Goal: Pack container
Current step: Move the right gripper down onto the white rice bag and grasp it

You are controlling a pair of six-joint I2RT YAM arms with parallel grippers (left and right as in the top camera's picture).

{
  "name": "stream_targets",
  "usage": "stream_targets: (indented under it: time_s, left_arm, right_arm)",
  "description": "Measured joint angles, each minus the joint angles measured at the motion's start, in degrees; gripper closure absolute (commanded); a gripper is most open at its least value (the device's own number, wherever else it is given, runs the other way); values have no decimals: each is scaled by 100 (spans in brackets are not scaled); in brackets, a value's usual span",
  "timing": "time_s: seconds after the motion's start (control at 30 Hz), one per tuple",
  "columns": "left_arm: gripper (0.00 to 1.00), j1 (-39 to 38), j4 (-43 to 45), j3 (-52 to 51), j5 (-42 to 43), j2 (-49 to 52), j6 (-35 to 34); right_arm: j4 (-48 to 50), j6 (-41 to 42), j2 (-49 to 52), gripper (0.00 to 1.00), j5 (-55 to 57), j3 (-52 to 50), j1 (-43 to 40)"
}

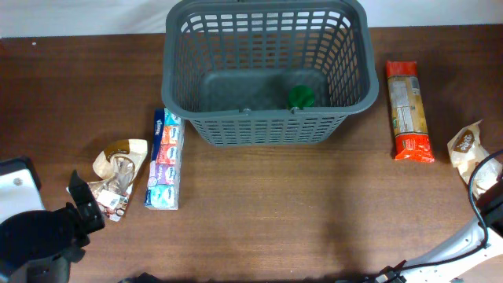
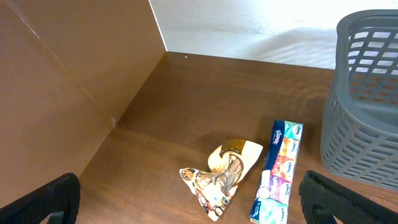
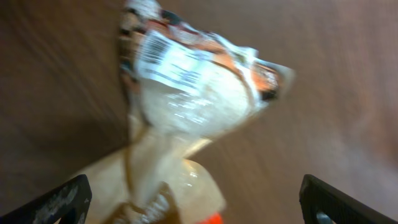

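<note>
My left arm is raised and my right arm is low at the near edge of the dark brown wooden desk (image 1: 314, 204), and nothing is in either grip. My left jaws are spread wide, with nothing held between the tips. Ahead of them lies a crumpled beige-and-brown foil snack packet (image 2: 224, 171), and just beside it a long pack of blue-and-pink tissue packets (image 2: 278, 171).

My right jaws are spread wide as well, hanging over a crumpled white-and-tan plastic packet (image 3: 186, 81) at the far right edge. That view is blurred, so I can't say how close the tips are to it.

The container, the large dark grey slotted plastic basket (image 1: 271, 116), sits at the far middle of the desk, well apart from both arms. One small green item (image 1: 301, 97) is on its base towards the right. A long orange-ended packet of pale biscuits (image 1: 408, 110) lies just right of the basket.

My read is that the crumpled packet on the right goes first. To do it well, I'd straddle the fat middle of the bag, not the loose twisted end, and close gently, since it will crush and could slip. Then I'd lift high enough to clear that thick rim, carry it over, and let go low on the open base left of the green item.
</note>
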Motion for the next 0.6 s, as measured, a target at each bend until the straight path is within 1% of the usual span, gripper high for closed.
stream_targets:
  time_s: [0.2, 0.47, 0.6]
  left_arm:
    - [0, 0, 0, 0, 0, 0, 0]
    - [0, 0, 0, 0, 0, 0, 0]
    - [0, 0, 0, 0, 0, 0, 0]
  right_arm:
    - [522, 107, 0, 1, 4, -214, 103]
    - [610, 1305, 0, 1, 70, -616, 308]
    - [1108, 1670, 0, 1, 74, -1012, 334]
